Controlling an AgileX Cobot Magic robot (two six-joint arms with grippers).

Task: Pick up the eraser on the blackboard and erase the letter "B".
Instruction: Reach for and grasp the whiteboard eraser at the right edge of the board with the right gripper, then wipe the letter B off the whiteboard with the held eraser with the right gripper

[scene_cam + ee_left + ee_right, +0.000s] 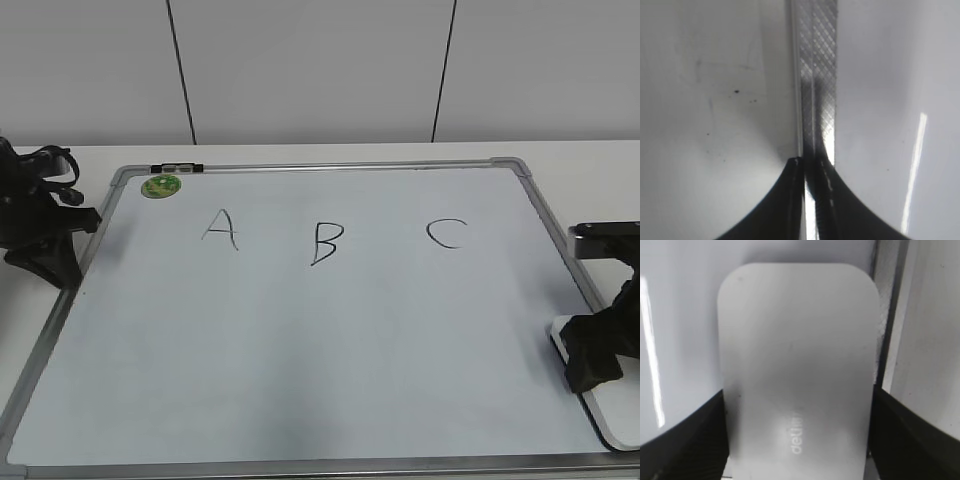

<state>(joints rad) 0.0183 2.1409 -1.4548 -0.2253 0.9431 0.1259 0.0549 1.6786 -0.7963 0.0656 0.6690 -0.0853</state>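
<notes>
1. Left pincer (45,262): it sits at the far left, at the left edge of the blackboard (300,330) and partly over the frame. In the left wrist view (807,172) its two dark fingers are pressed together over the silver frame strip (815,75), with nothing between them; closed and empty.
2. Green magnet (161,185): a small round piece on the board surface near the top-left corner, just below the top frame rail. A short black-and-white marker-like item (177,167) lies on that rail just above it.
3. Lettering, left to right across the upper half of the board: a black "A" (220,229), the letter "B" (326,241) near the centre, and a "C" (446,233) to its right. All three are whole and unsmudged. The "B" leans slightly.
4. Eraser (612,408): it lies flat at the lower right edge of the board, white face up, well apart from the "B". In the right wrist view (797,375) faint grey print shows on its top face.
5. Right pincer (598,350): it is lowered over the eraser. The right wrist view (797,440) shows one dark finger against each long side of the eraser; gripping the eraser.
6. Worktop (580,160): white, visible beyond the board's top rail.
</notes>
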